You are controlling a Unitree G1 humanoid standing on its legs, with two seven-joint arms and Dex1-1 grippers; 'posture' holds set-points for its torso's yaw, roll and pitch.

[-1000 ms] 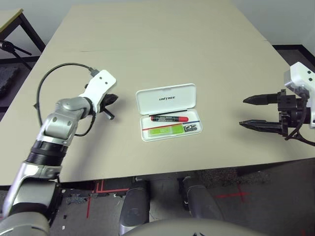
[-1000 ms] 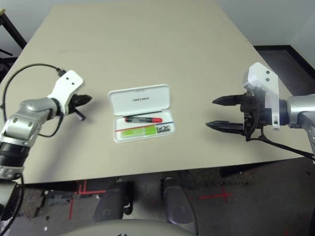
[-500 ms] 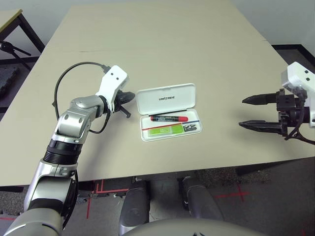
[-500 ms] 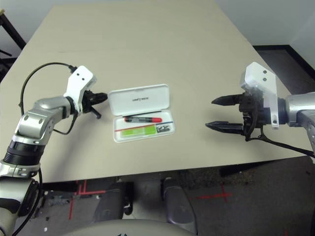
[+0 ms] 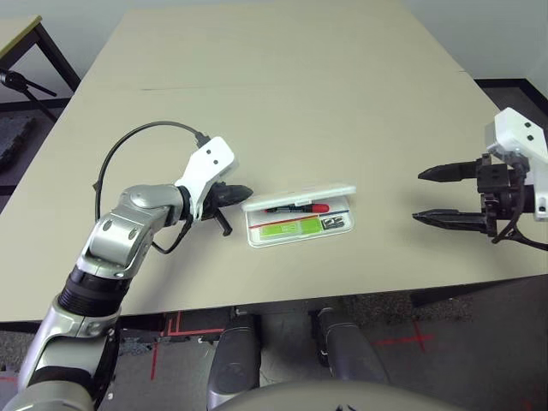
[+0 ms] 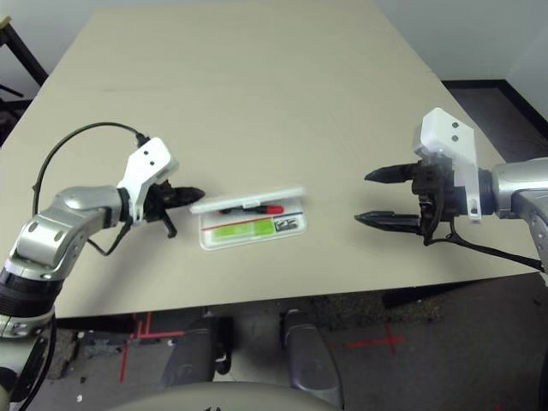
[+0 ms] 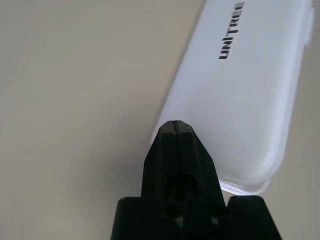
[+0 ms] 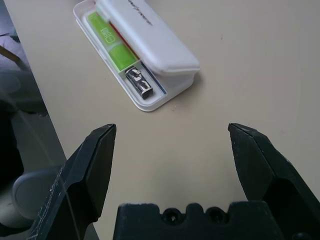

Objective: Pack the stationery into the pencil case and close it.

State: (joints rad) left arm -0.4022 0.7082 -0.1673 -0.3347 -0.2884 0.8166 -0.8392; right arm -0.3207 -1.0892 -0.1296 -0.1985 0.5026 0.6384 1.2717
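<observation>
The white pencil case [image 5: 299, 233] lies at the table's middle front with its lid [image 5: 300, 193] tipped partway down over the tray. Inside I see the red marker [image 5: 295, 207], the lime-green highlighter [image 5: 287, 227] and the small silver-and-black piece [image 5: 336, 223]. My left gripper [image 5: 244, 193] is shut, its tip against the lid's left end; the left wrist view shows the closed fingers [image 7: 173, 145] at the edge of the "UNITREE" lid [image 7: 240, 90]. My right gripper [image 5: 437, 195] hovers open well to the right of the case, holding nothing.
The beige table [image 5: 282, 94] stretches far behind the case. Its front edge runs just below the case, and its right edge lies under my right arm. A black stand [image 5: 21, 86] and another table's corner sit off to the far left.
My left gripper swept right and toward the front, swinging the lid from lying open to partway down over the tray. The right gripper stayed put and open.
</observation>
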